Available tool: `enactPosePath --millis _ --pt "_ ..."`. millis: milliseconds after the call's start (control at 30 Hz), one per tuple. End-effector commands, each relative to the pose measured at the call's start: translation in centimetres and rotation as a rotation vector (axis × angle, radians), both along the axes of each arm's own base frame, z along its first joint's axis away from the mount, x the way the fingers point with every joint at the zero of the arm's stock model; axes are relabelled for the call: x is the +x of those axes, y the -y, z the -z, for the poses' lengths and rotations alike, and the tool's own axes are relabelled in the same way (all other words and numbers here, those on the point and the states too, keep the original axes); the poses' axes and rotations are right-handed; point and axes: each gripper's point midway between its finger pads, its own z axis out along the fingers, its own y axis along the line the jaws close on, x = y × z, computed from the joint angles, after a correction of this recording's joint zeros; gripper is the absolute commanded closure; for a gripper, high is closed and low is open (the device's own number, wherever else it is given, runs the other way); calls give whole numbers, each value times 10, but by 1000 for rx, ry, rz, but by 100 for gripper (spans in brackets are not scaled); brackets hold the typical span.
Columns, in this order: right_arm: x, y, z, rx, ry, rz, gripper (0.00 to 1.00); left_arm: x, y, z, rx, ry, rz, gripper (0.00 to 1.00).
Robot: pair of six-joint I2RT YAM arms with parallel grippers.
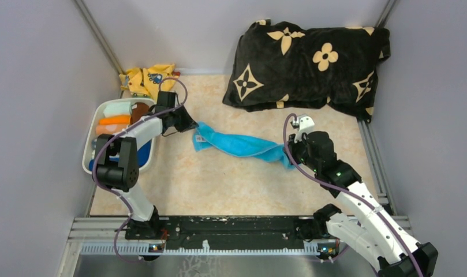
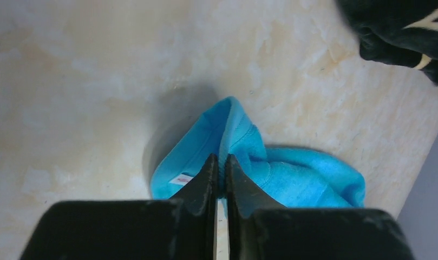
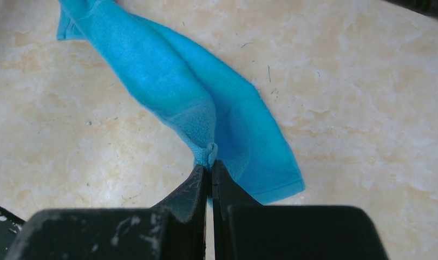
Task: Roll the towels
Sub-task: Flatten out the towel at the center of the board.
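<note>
Left fingers (image 2: 206,181) are clenched on one end of the cyan towel (image 1: 239,144) and right fingers (image 3: 197,187) on the other. It lies stretched between them across mid-table (image 1: 219,184). The bin (image 1: 88,157) at the left edge holds rolled cloths, including an orange roll (image 1: 114,120). The pillow (image 1: 312,63) fills the back right corner. Tabletop runs from towel to near edge.

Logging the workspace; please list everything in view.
Cyan towel: one, cyan, mid-table, between both grippers.
Basket: one, white, left edge.
Brown towel: one, brown, in basket.
Blue towel: one, dark blue, in basket.
Orange roll: one, orange, in basket.
Mint roll: one, pale mint, in basket.
Yellow cloth: one, yellow, far-left corner.
Pillow: one, black with beige flowers, far right.
Table: one, beige.
Left gripper: one, black, shut on cyan towel.
Right gripper: one, black, shut on cyan towel.
</note>
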Motion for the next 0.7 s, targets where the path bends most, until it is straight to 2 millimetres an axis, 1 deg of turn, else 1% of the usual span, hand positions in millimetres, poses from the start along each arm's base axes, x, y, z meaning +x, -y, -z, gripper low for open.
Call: enactPosePath --millis 0,67,133,167,200,233,300,367,400,467,533,567,600,633,667 --pt "20 1 -20 24 87 48 100 31 10 -34 -38 107 43 100" --pt "31 9 -31 -14 134 93 100 42 3 -51 -32 144 28 100" --pt "46 20 -48 -70 205 149 100 58 -4 -79 -46 212 12 100" --pt "56 27 -60 -105 250 183 100 67 -8 -93 -54 246 5 100" --pt "65 32 -72 -136 290 202 100 77 -10 -112 -68 284 3 100" --pt "74 37 -83 -170 328 221 100 88 -13 -136 -84 333 2 100" --pt "95 45 -103 -217 382 254 100 103 -15 -173 -100 395 4 100" --pt "109 52 -128 -240 440 283 100 112 -16 -208 -112 452 15 100" --pt "113 54 -141 -248 470 293 100 113 -18 -224 -118 480 18 100" --pt "117 56 -165 -257 532 293 100 110 -24 -250 -125 529 14 100" --pt "114 52 -179 -257 581 262 100 102 -31 -264 -123 556 0 100" --pt "111 50 -179 -256 589 235 100 95 -34 -264 -117 555 -7 100" --pt "107 46 -175 -252 584 204 100 88 -36 -261 -112 549 -16 100" --pt "102 42 -168 -244 573 172 100 79 -39 -254 -105 538 -27 100" --pt "98 37 -159 -233 554 139 100 70 -41 -241 -100 513 -39 100"
